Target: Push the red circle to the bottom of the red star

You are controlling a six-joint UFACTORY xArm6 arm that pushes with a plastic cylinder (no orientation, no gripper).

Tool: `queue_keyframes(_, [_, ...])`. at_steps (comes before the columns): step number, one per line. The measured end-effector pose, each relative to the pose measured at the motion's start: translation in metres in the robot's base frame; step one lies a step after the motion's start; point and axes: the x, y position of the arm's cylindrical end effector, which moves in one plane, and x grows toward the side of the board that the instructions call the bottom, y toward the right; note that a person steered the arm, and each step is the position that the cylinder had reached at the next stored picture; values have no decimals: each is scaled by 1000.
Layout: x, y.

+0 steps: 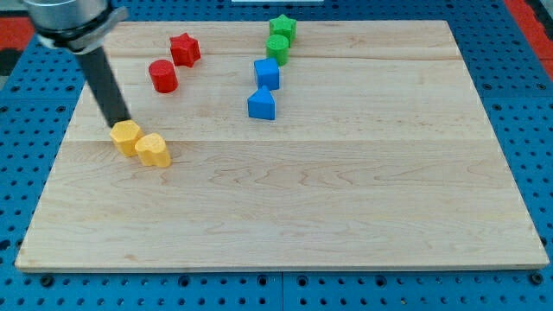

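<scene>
You are looking at a pale wood-grain worktop [346, 199] on a blue perforated base [536, 104]. The red circle [162, 76] and red star [184, 49] match in shade. You have two blue blocks [267, 73] [262, 104], two green [282, 28] [277, 47], two yellow [125, 137] [154, 150]. The rod is dark down to my tip [118, 122].

Toward the top-left corner of the bench [346, 216], the red circle [162, 76] lies just below-left of the red star [184, 49], my tip [118, 123] nearer the left edge.
</scene>
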Motion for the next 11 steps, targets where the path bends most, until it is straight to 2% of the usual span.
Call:
queue_keyframes(1, [12,-24])
queue_keyframes(2, [24,10])
queue_keyframes(3, [23,5])
queue_keyframes(4, [-10,17])
queue_keyframes(5, [-23,57])
queue_keyframes(8, [-97,63])
queue_keyframes(10, [-106,131])
queue_keyframes(11, [-120,139])
